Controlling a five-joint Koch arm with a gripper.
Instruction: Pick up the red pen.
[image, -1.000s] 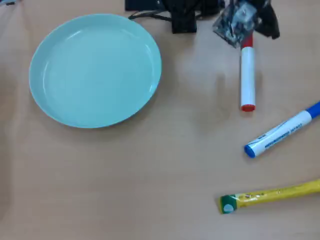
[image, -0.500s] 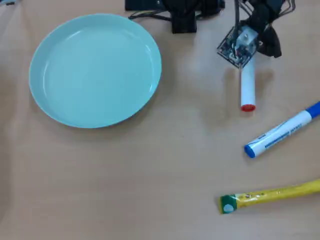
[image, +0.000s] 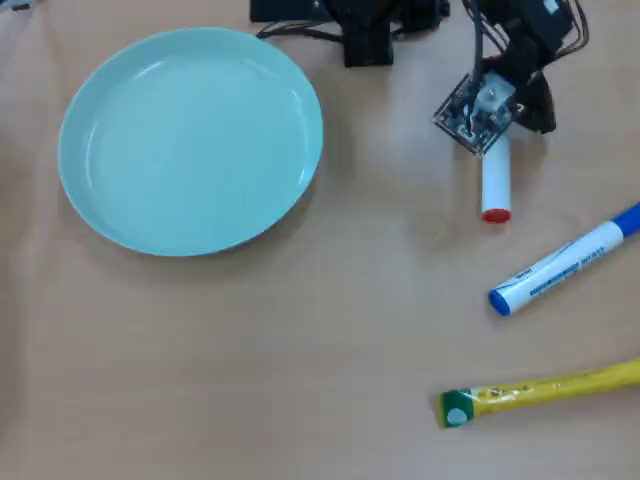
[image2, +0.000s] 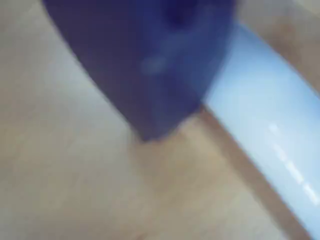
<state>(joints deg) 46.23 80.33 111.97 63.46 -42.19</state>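
While the red pen (image: 496, 182) lies flat on the worktop (image: 300, 350), upper half under my end effector (image: 495, 135), I should straddle the barrel squarely before clamping. Wrist view blurred: one dark tip beside the barrel; jaw gap probably unreadable, I cannot tell.

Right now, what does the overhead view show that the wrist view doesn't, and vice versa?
Only the overhead view shows the round pale-green plate, the white marker with blue cap, the thin yellow pen with green tip and the arm's camera board above the red pen. Only the wrist view shows one dark, blurred gripper jaw tip close to the white barrel. Both show the red pen and the wooden table.
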